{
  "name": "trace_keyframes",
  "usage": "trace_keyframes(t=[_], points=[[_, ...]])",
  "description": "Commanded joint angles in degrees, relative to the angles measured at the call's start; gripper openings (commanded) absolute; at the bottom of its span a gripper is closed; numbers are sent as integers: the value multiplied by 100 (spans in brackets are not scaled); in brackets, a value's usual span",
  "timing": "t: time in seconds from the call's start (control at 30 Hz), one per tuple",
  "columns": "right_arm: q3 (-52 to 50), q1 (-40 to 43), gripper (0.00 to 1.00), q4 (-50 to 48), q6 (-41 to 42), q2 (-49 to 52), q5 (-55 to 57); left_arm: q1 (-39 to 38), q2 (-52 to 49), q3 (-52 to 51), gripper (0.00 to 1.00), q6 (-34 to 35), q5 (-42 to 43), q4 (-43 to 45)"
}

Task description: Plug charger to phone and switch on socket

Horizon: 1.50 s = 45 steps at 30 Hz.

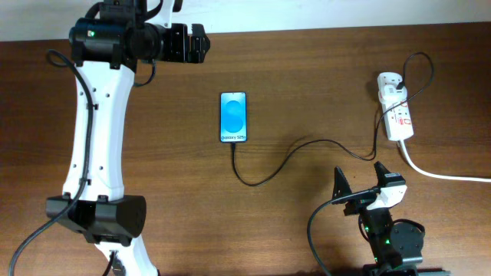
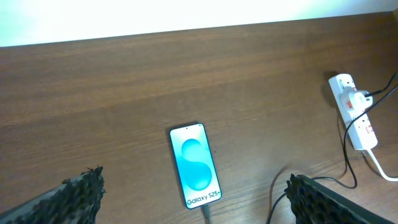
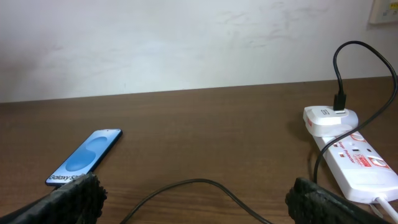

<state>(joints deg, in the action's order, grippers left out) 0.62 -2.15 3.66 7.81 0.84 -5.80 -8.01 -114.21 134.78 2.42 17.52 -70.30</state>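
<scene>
The charger (image 1: pixel 284 157) looks stuck in the phone (image 1: pixel 233 116), so the left fingers (image 2: pixel 81 193) and right fingers (image 3: pixel 323 196) are wide apart, holding nothing. The socket (image 1: pixel 396 113) switch is likely next.

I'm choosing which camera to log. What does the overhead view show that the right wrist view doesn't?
Only overhead: the charger cable meeting the phone's bottom edge, plus the left arm and right arm. Both: the pale wall behind the table, phone, cable, and the power strip with its white adapter.
</scene>
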Motion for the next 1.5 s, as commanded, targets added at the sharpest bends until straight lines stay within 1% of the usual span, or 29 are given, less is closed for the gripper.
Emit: trace_keyframes(t=[0.0,0.1,0.13,0.2,0.23,0.27,0.33,0.4,0.43,0.47,0.57,0.67,0.77,0.83,0.9,0.97,1.0,1.13,1.17,1.27,1.3,1.4,1.47], points=[[-31,-46,98,39,63,-63,33,-9,109,7,99,-72,2,9],[-31,-46,98,39,63,-63,33,-9,109,7,99,-70,2,9],[-31,-46,99,39,63,-63,33,-7,109,7,99,-72,-155,-166],[-31,-46,98,39,63,-63,33,-15,127,7,99,-72,-933,-699],[-31,-46,98,39,63,-63,33,-20,153,4,99,-72,-1152,-796],[-31,-46,98,39,63,-63,33,-24,197,-57,99,-72,-1237,-793],[-31,-46,98,39,63,-63,33,-24,503,-649,100,-72,-1233,-468],[-31,-46,98,39,63,-63,33,-24,1244,-2129,99,-72,-1150,553],[-31,-46,98,39,63,-63,33,-24,1773,-3189,99,-76,-1156,1419],[-31,-46,98,39,63,-63,33,-22,2149,-3926,99,-192,-1154,2022],[-31,-46,98,39,63,-63,33,-20,3464,-6328,99,-929,-1158,3753],[-31,-46,98,39,63,-63,33,-17,4544,-8065,99,-1484,-1156,5123],[-31,-46,98,39,63,-63,33,-17,5796,-9934,99,-2026,-1158,6773],[-31,-46,99,39,63,-63,33,-4,6443,-10802,99,-2192,-1158,7466],[-31,-46,98,39,63,-63,33,-7,7084,-11527,99,-2317,-1220,7910],[-31,-46,98,39,63,-63,33,-2,7742,-12117,99,-2317,-1314,8129],[-31,-46,98,39,63,-63,33,39,8227,-12487,99,-2315,-1346,8203],[-31,-46,99,39,63,-63,33,310,9565,-13341,99,-2315,-1349,8168],[-31,-46,98,39,63,-63,33,356,9783,-13435,99,-2312,-1340,8048],[-31,-46,99,39,63,-63,33,511,10618,-13427,99,-2312,-1331,6730],[-31,-46,98,39,63,-63,33,531,10863,-13427,99,-2243,-1390,6579],[-31,-46,98,39,63,-63,33,531,11355,-13427,99,-2245,-1390,6590],[-31,-46,98,39,63,-63,33,529,11392,-13425,99,-2245,-1390,6594]])
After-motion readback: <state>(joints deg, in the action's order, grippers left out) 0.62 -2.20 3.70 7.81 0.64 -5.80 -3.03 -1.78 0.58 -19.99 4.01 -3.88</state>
